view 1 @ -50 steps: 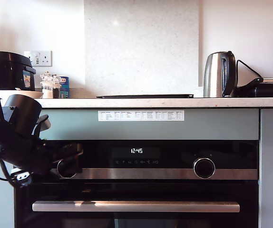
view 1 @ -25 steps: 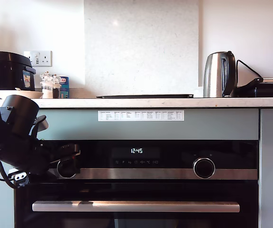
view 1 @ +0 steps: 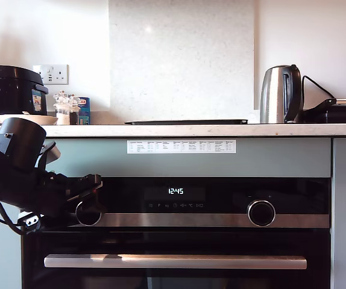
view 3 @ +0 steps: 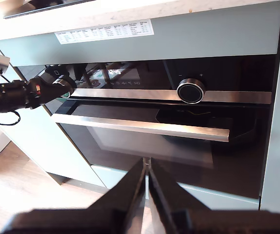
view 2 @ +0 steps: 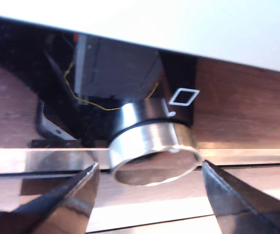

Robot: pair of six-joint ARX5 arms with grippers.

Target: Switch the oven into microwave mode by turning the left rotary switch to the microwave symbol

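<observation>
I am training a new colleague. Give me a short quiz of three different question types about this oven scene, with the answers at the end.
1. True or false: my first gripper is already shut on the left rotary switch.
2. Multiple choice: the oven display reads A) 10:30 B) 12:45 C) 18:00.
3. Fill in: on the counter, at the exterior view's right, stands a steel ____.

Key: 1 false, the jaws stand open on either side of it; 2 B; 3 kettle.
</observation>
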